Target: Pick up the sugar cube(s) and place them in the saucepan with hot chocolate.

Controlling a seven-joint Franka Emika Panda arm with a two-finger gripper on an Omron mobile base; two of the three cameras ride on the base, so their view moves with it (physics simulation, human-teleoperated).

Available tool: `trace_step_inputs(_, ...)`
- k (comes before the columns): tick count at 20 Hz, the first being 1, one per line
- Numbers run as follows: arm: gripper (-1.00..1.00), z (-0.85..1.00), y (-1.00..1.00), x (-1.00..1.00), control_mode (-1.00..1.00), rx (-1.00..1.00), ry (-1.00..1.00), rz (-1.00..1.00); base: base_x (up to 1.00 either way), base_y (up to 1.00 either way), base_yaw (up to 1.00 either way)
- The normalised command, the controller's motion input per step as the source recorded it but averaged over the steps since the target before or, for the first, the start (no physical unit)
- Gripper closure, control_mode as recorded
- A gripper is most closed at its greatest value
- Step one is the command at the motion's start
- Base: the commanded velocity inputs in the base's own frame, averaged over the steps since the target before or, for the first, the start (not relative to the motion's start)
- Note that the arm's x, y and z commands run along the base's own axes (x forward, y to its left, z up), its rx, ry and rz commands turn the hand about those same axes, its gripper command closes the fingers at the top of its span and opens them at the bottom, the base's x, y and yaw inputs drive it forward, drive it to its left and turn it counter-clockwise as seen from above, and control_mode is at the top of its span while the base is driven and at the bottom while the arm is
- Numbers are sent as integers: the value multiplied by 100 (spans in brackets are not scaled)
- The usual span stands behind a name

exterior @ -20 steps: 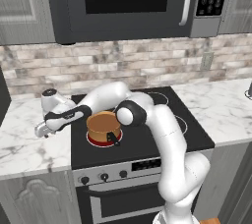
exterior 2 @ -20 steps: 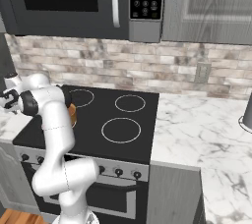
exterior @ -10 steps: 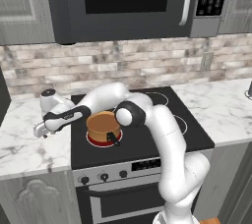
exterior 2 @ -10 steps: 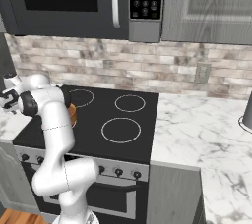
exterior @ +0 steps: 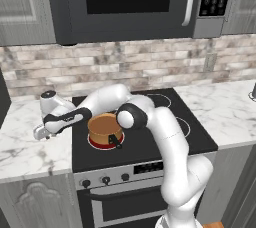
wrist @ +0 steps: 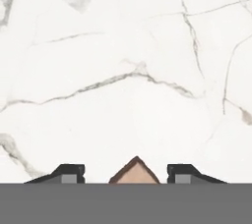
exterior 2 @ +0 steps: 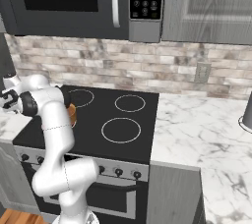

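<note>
In the base views the hand had shifted slightly left against the pictures of a second and half a second before: the arm lay stretched to nearly the same spot over the white marble surface [exterior: 20,154] left of the black stove [exterior: 150,142]. In the hand view the pale tan-brown sugar cube [wrist: 135,171] stood as a corner-up peak between the two dark fingertips [wrist: 66,173], with a gap on each side, so the hand [wrist: 126,174] was partly open around the cube and not visibly touching it; whether it had bitten yet could not be told. The short round copper-orange saucepan [exterior: 104,128] with flat brown contents sat on the near left burner, just beside the forearm. Judged step: grasping the first cube. The next move would call for closing squarely on the cube, a lift clear of the marble, then a short carry right over the pan rim.
</note>
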Motion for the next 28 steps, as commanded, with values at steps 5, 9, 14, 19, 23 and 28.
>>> trace_step_inputs(5,100,0,1,0,-100,0,0,0,0,0,0)
trace_step_inputs(9,100,0,0,0,-100,0,0,0,0,0,0)
trace_step_inputs(14,100,0,1,-2,-100,0,-1,0,0,0,0)
trace_step_inputs(19,100,10,1,-39,-100,0,-10,0,0,0,0)
trace_step_inputs(23,100,31,0,-70,-100,0,-17,0,0,0,0)
trace_step_inputs(28,100,39,0,-62,-100,0,-13,0,0,0,0)
